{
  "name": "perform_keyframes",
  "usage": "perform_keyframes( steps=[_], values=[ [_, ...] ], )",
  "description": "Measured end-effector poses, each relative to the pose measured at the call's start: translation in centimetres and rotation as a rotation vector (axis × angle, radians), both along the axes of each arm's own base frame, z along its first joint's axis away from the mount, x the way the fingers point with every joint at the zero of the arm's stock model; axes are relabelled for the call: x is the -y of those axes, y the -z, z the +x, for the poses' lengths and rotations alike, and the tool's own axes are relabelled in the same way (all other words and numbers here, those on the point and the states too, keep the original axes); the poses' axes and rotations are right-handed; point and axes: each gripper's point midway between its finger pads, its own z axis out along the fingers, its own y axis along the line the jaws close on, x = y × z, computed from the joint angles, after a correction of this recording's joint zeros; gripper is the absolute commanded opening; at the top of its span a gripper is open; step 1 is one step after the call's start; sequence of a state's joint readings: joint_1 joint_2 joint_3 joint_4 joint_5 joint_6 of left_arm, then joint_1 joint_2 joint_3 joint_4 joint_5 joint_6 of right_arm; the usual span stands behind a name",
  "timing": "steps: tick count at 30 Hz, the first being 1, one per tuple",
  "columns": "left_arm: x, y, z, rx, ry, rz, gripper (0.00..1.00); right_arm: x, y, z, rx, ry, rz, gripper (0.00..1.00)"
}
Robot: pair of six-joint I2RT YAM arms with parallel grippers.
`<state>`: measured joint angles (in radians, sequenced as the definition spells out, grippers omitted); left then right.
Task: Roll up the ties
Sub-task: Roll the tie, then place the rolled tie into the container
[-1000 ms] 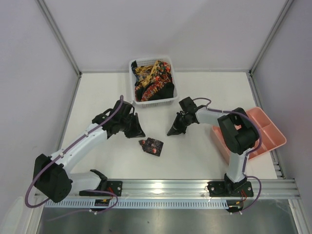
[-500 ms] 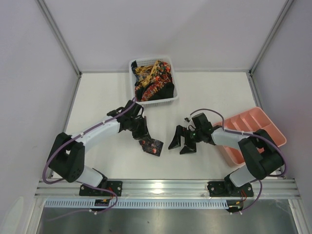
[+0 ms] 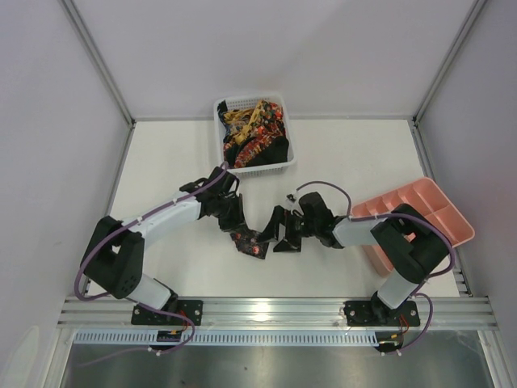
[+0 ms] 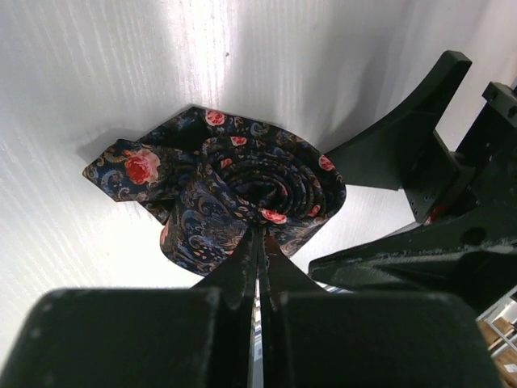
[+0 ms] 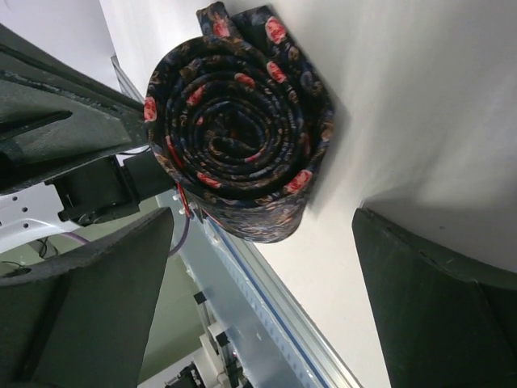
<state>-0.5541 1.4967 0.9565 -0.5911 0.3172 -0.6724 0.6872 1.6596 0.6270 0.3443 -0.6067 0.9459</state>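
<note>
One rolled tie (image 3: 251, 242) lies on the tabletop (image 3: 161, 162), slightly toward 6 o'clock from centre. The left claw (image 4: 260, 234), fingers pressed together, touches the roll's rim from 11 o'clock; whether fabric is pinched is unclear. The right claw (image 3: 277, 234) is spread wide at the roll's 3 o'clock, gripping nothing. More ties (image 3: 254, 133) fill the basket (image 3: 257, 170) at 12 o'clock.

Bright even light, soft shadows, blurry foregrnd.
</note>
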Motion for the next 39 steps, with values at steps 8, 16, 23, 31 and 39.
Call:
perform_keyframes(
  steps=[8,16,23,31,39],
  values=[
    [-0.9,1.4,-0.8,-0.022,-0.007,0.034,0.00,-1.8,0.0,-0.1,0.023,0.039,0.000,0.99],
    [-1.2,2.3,-1.1,-0.022,-0.012,0.046,0.00,-2.6,0.0,0.8,0.031,0.051,0.010,0.98],
    [-1.3,2.4,-0.6,-0.007,-0.021,0.053,0.01,-2.8,0.0,1.0,0.056,0.029,-0.001,0.97],
    [-1.9,0.7,-0.2,0.034,-0.039,0.067,0.03,-3.0,0.1,1.0,0.086,-0.007,0.001,0.98],
    [-2.3,-0.5,-0.2,0.074,-0.052,0.065,0.02,-3.5,0.0,1.1,0.087,-0.026,0.022,0.98]
  ],
)
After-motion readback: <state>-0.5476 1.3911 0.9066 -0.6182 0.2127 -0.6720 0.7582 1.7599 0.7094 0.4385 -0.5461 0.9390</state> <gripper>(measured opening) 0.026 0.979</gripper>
